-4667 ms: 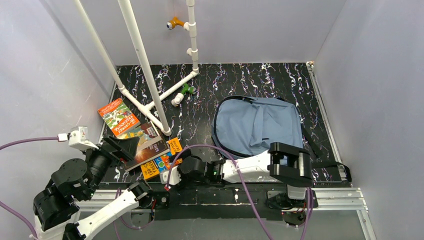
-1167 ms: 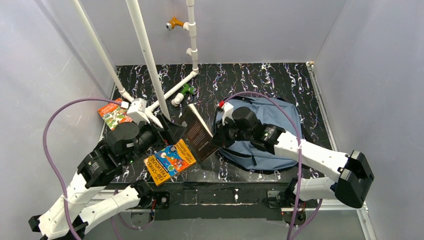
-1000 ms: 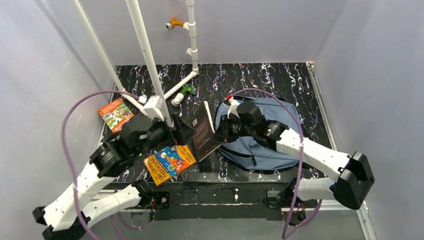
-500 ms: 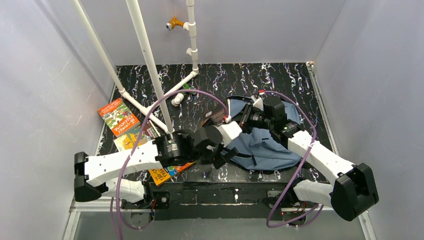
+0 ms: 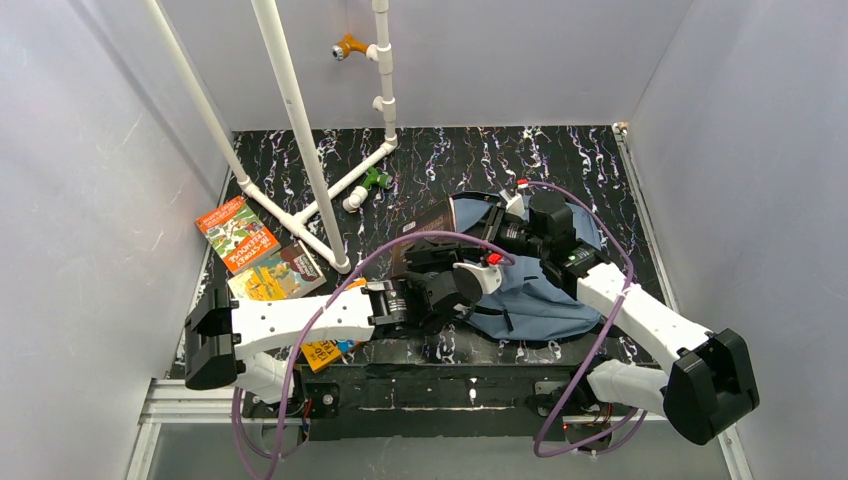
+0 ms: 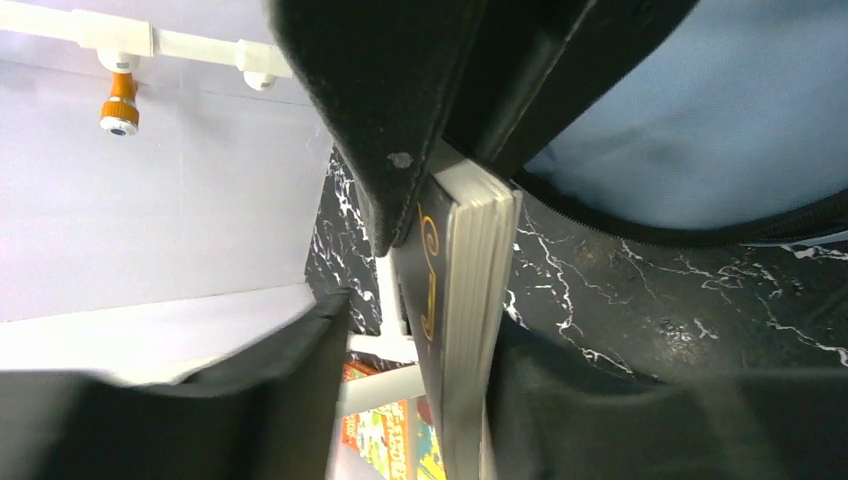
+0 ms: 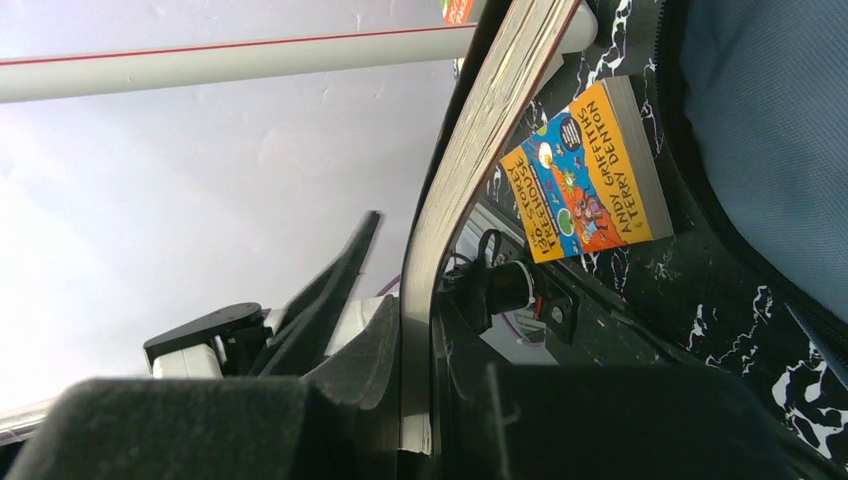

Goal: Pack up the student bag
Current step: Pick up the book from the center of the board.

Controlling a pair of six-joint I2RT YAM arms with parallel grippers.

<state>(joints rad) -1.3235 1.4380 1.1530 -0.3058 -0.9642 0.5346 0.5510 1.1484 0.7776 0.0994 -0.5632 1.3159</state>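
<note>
Right end effector [image 7: 415,395] is pinching a dark book [image 6: 465,300] by one end, jaws pressed against both covers, so that one's properly gripping. Left end effector [image 6: 425,340] is sitting around the other end of the same book with its jaws spread. One finger is lying against the page edge and the other is hanging off the cover with a gap showing, so it's not clamping anything. The book is standing on edge and tilting a bit, with a gold squiggle showing on the dark cover.

The student bag [image 5: 535,295] is lying flat on the black marbled bench [image 5: 470,150]. It's dusty blue with black zipper trim. The book is hovering just beside the bag's left edge, up toward its far end. I can't tell from any view whether a corner is poking into the opening or only sitting next to the zipper. The right arm is reaching across the bag to get there, and the left arm is stretching over the bench from the bag's left.

Left of the bag, an orange Treehouse paperback [image 7: 585,180] is lying on the bench, partly under the left arm in the overhead view. Well left of the bag, an orange-and-green book [image 5: 236,232] and a yellow-and-brown book [image 5: 300,262] are lying. A white pipe frame [image 5: 300,130] is standing left of the bag too, with a green fitting [image 5: 377,178] near its base.
</note>
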